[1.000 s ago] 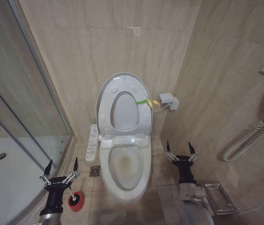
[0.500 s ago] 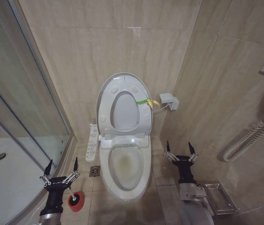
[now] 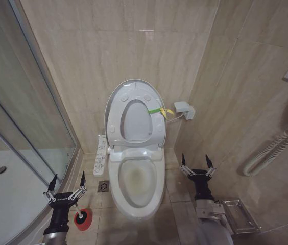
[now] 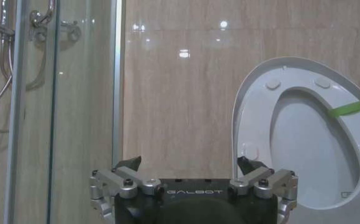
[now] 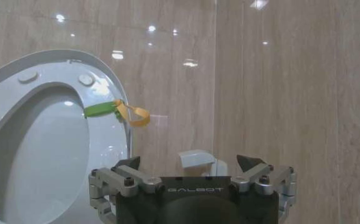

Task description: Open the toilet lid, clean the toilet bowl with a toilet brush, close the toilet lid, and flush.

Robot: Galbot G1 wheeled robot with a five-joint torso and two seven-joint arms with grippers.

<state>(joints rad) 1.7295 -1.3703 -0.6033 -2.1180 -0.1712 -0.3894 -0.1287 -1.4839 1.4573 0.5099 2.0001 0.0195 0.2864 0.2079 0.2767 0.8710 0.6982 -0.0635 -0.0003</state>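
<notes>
The toilet lid (image 3: 115,104) stands raised against the back wall together with the seat ring, a yellow-green strap (image 3: 157,110) on its rim; it also shows as the toilet lid (image 4: 254,116) and toilet lid (image 5: 6,74) in the wrist views. Below it the toilet bowl (image 3: 136,179) lies uncovered, with brownish stains inside. The toilet brush (image 3: 81,217) stands in its red holder on the floor left of the bowl. My left gripper (image 3: 67,179) hovers open just above the brush, holding nothing. My right gripper (image 3: 195,162) is open and holding nothing, right of the bowl.
A glass shower screen (image 3: 26,112) and white shower tray (image 3: 6,199) take up the left. A control panel (image 3: 101,154) hangs beside the bowl, with a floor drain (image 3: 103,186) below. A metal rack (image 3: 238,214), a coiled hose (image 3: 269,150) and a wall box (image 3: 184,108) are on the right.
</notes>
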